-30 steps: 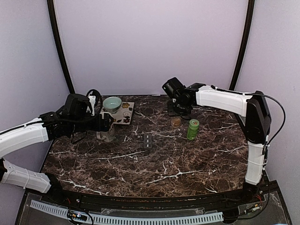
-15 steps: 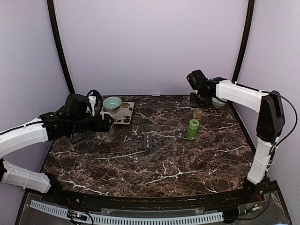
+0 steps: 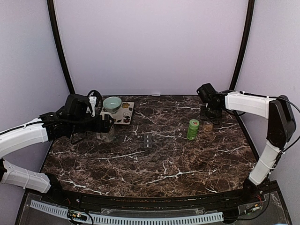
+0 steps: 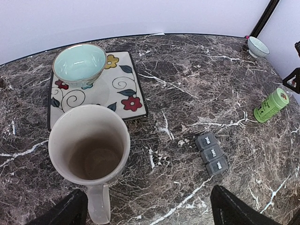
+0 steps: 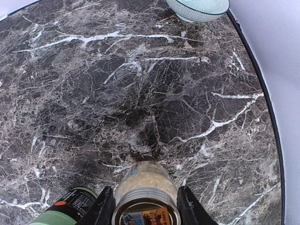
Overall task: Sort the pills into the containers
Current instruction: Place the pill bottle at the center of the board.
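Seen from above, a dark marble tabletop [image 3: 178, 164] carries the task's things between two white robot arms. The right fingers [image 5: 104, 210] are clamped on either side of a little jar [image 5: 146, 197], a clear one packed with pale tan pills [image 5: 140, 176], its silver-rimmed end turned toward the wrist camera. Whether the jar touches the tabletop or hangs just above it cannot be told. It sits at the right edge of the scene, at about 3 o'clock. The containers [image 3: 148, 140], a low dark grey strip of three joined square compartments, lie near the middle, at roughly 8 o'clock from the jar and well apart from it. The strip's long axis runs from 12 to 6 o'clock in the overhead view. A green bottle [image 3: 193, 129] stands between the jar and the strip, just beside the jar, so it likely needs avoiding on any straight path. The left fingers [image 4: 229, 211] are spread wide and empty above a white mug [image 4: 89, 143], with a teal bowl [image 4: 79, 63] on a flowered plate [image 4: 124, 89] beyond. They are somewhat nearer the strip, which lies at 4 o'clock from the mug.
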Motion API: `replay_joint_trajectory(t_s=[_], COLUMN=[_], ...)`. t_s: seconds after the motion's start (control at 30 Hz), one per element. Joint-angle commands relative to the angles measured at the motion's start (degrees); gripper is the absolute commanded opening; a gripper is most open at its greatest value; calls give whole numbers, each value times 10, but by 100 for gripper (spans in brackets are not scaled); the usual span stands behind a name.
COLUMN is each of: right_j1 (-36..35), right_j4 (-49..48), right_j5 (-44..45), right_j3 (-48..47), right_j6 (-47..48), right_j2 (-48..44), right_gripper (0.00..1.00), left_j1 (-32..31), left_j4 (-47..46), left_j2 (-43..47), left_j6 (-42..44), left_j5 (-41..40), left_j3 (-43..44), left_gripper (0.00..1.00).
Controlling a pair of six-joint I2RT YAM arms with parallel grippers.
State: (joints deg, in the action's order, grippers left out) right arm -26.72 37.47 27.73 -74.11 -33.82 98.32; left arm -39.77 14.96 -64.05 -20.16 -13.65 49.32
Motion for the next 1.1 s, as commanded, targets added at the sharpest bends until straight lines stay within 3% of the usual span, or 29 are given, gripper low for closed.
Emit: replay_joint_trajectory(t_s=[0.0, 0.13, 0.33, 0.6, 0.7, 1.07], right_j1=[3, 7, 9, 9, 9, -35], right_j4=[-50, -68, -79, -71, -60, -34], right_j5=[-5, -11, -17, -12, -7, 31], right_j3=[39, 66, 85, 90, 85, -5], right_j6=[-24, -33, -44, -49, -49, -5], right_j2=[-22, -23, -25, -48, -61, -114], right_gripper=[10, 13, 24, 63, 72, 76], left_j1=[-4, -7, -11, -13, -14, -16], left_j4=[9, 10, 14, 13, 12, -1], left_j2=[9, 10, 13, 12, 12, 18], left_j6=[0, -2, -4, -6, -6, -12], left_j5=[6, 5, 0, 1, 0, 9], left_j3=[1, -1, -2, -3, -4, -11], left_gripper=[94, 94, 94, 94, 95, 95])
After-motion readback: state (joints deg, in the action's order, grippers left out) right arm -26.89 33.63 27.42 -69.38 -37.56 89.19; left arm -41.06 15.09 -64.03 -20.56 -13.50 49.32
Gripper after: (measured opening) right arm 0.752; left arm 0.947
